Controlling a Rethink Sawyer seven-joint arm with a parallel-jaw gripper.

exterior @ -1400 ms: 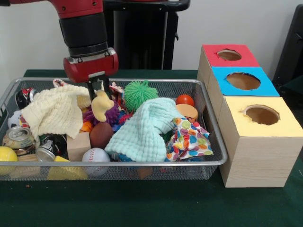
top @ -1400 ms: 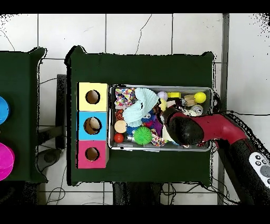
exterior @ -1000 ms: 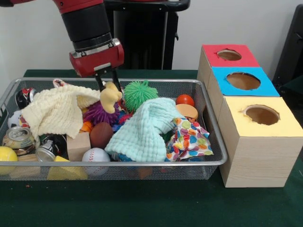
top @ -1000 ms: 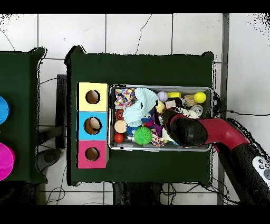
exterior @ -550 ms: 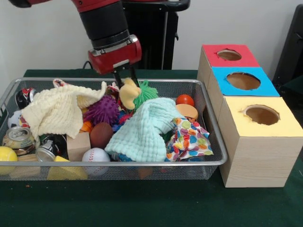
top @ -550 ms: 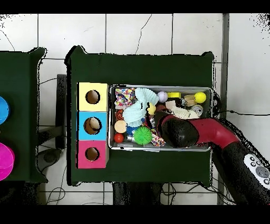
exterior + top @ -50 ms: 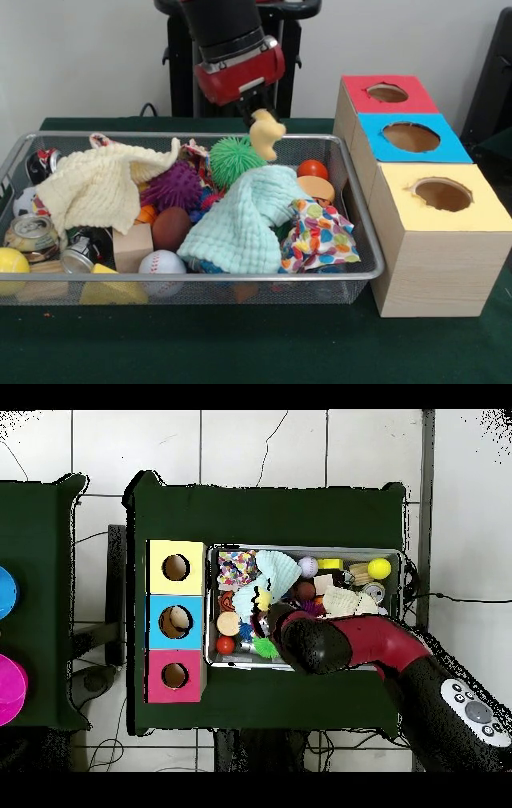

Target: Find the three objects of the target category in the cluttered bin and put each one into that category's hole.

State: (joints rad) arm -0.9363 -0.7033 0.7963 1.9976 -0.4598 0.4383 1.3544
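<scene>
My gripper [image 7: 256, 118] hangs above the wire bin [image 7: 200, 278], shut on a small yellow soft toy [image 7: 266, 134]. The toy dangles clear of the clutter, above the green spiky ball [image 7: 234, 158] and left of the boxes. In the overhead view the toy [image 7: 263, 600] shows just past the end of the red arm [image 7: 330, 646], over the bin's box-side half. Three boxes stand in a row beside the bin, each with a round hole: red top [image 7: 388, 94], blue top [image 7: 410, 138], yellow top [image 7: 442, 194].
The bin holds a pale yellow cloth [image 7: 92, 188], a mint cloth [image 7: 244, 216], a spotted cloth [image 7: 320, 232], a purple spiky ball [image 7: 173, 186], a baseball [image 7: 162, 264], a wooden block [image 7: 132, 246], cans [image 7: 32, 236] and a red ball [image 7: 312, 169].
The gripper has lifted the yellow toy out of the clutter near the pale yellow cloth and carried it up and to the right, toward the boxes.
</scene>
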